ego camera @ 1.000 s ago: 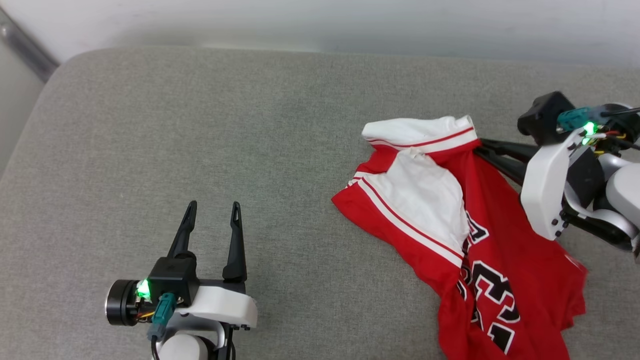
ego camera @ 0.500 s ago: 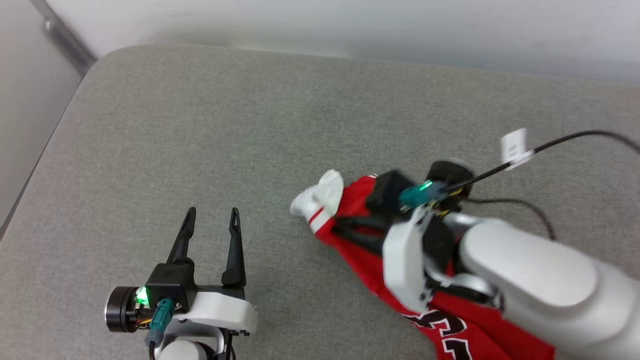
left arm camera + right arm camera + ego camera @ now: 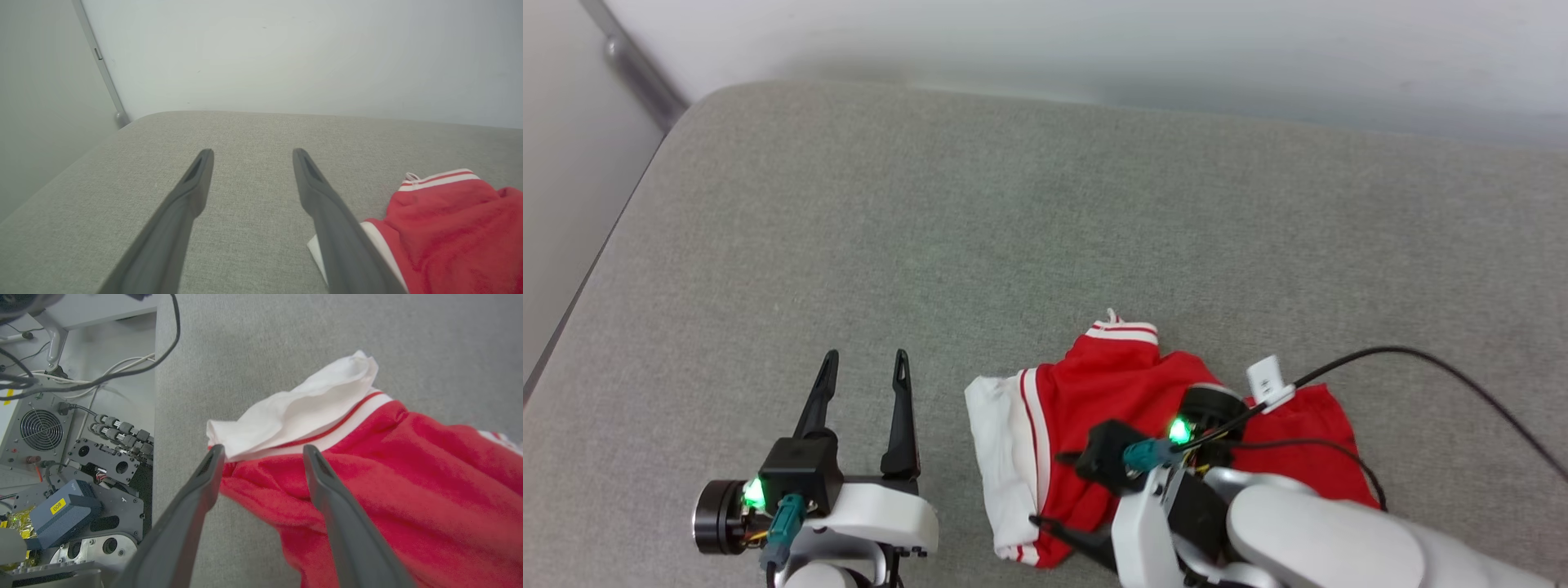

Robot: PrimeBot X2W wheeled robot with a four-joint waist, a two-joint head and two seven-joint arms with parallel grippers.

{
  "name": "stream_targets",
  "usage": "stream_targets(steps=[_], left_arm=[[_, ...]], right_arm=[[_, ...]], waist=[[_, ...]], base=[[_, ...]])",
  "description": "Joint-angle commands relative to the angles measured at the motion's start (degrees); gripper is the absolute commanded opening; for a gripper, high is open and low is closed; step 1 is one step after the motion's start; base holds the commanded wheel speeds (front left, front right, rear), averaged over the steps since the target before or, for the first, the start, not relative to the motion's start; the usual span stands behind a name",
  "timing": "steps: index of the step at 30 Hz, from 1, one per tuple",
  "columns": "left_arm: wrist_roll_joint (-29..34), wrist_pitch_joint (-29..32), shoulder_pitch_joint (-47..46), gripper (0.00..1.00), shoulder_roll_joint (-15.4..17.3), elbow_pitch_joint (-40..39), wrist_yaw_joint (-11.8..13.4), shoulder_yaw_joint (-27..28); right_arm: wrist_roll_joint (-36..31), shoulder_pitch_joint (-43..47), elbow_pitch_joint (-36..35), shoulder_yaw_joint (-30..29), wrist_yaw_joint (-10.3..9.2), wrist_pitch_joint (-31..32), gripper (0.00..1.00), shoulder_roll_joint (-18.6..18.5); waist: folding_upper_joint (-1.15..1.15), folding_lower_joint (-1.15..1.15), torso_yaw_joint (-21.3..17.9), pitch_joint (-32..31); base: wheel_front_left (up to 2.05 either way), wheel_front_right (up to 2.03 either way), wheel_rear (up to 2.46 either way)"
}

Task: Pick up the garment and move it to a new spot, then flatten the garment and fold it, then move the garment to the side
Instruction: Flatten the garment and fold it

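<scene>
Head view: red jersey (image 3: 1111,392) lies crumpled on grey cushion (image 3: 849,204), white sleeve (image 3: 996,441) at its left end. Left claw (image 3: 865,359) left of jersey, apart from it, fingers spread, empty. Right claw (image 3: 1045,490) over jersey's near-left edge.

Left wrist view: left claw's fingers parted, bare cushion between; right finger overlaps jersey's sleeve end.

Right wrist view: right claw open, both tips over jersey's hem beside white sleeve; contact not discernible.
</scene>
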Motion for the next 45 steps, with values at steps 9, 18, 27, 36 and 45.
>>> stream_targets(steps=[9, 18, 27, 36, 45], left_arm=[[1.53, -0.15, 3.12, 1.00, -0.05, -0.38, -0.59, 1.64], [2.02, -0.15, 3.97, 1.00, -0.05, -0.91, -0.91, 2.21], [1.96, -0.15, 2.66, 1.00, -0.05, -1.35, -0.86, 2.14], [1.60, -0.15, 0.21, 1.00, -0.06, -1.17, -0.97, 0.95], [1.73, -0.15, 0.51, 1.00, -0.05, -0.30, -0.71, 1.49]], right_arm=[[0.87, -5.19, -3.52, -6.88, -0.04, -10.16, 1.00, -7.99], [3.28, -10.04, -7.25, -9.35, -0.04, 2.39, 1.00, -20.05], [9.61, -9.90, -11.59, -0.73, -0.04, 22.16, 1.00, -25.61], [8.52, 0.01, -2.03, 0.21, 0.00, 23.81, 1.00, -18.69], [5.80, 3.06, 0.07, 0.80, 0.20, 17.79, 0.00, -14.74]], waist=[[0.00, 0.00, -3.68, -4.32], [0.00, 0.00, -5.11, -3.95], [0.00, 0.00, -5.50, -1.70], [0.00, 0.00, -4.77, 2.07], [0.00, 0.00, -5.36, 1.55]], base=[[0.00, 0.00, 0.00], [0.00, 0.00, 0.00], [0.00, 0.00, 0.00], [0.00, 0.00, 0.00], [0.00, 0.00, 0.00]])
